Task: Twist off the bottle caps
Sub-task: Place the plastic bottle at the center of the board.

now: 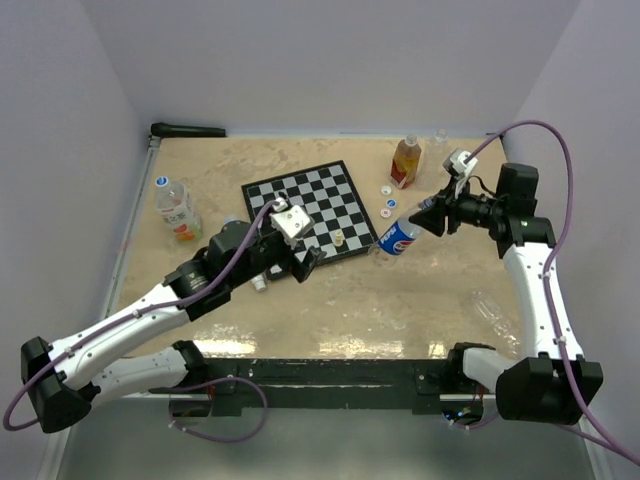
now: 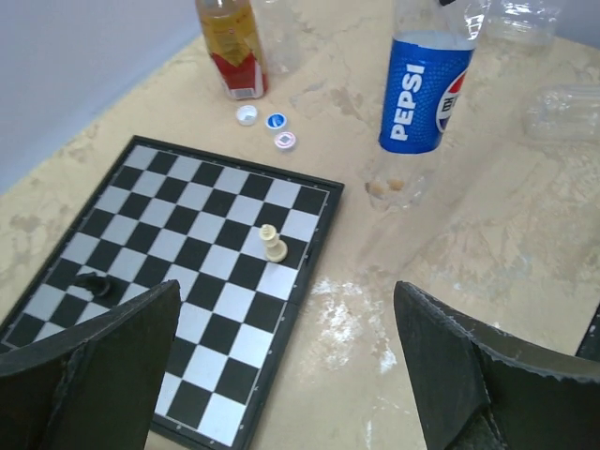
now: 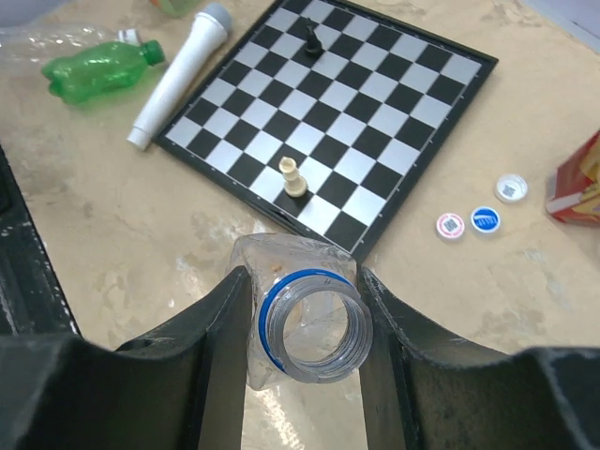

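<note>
Trouble could be starting with the chessboard: the left gripper is hanging over it with its fingers spread wide, holding nothing, and a low move could be shoving it. Next, the right gripper is squeezing the neck of the Pepsi bottle. Its top is open, so a hard squeeze could be crushing it, or it could be slipping out. Three loose bottle caps are lying on the table just beside the board, near the Pepsi bottle; a falling bottle could be sending them rolling. The little cream chess piece could be tipping over too
</note>
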`<state>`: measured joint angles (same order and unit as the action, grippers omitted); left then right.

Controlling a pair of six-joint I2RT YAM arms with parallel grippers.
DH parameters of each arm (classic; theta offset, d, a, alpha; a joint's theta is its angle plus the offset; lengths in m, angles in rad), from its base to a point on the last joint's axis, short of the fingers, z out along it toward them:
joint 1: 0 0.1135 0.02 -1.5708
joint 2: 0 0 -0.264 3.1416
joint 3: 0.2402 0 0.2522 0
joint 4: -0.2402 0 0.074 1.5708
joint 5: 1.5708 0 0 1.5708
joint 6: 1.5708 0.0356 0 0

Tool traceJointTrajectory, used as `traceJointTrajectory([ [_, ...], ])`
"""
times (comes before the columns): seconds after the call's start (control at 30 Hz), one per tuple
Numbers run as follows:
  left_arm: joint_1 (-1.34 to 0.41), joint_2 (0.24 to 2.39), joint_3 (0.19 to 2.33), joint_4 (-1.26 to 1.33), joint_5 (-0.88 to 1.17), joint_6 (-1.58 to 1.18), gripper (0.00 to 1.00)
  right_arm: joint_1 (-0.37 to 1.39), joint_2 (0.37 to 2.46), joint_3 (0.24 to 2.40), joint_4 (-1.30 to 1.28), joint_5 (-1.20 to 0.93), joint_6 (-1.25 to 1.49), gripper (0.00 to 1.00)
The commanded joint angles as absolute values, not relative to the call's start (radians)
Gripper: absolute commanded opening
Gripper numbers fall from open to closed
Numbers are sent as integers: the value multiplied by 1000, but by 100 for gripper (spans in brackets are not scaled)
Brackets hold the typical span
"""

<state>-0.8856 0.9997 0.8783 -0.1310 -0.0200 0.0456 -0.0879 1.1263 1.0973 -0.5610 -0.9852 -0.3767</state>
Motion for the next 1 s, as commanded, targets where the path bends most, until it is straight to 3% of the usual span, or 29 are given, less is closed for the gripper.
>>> traceJointTrajectory([
  [0.0,-882,930,781,-71,-123,127,100,-110,1111,1166,-646,-878,-472,6],
  [0.37,-882,927,690,-67,-170,176,100,-141,1144,1210,-664,-735,-508,6],
  [0.97,-882,920,684,-69,-143,173,100,-247,1241,1247,-660,-695,-557,8],
])
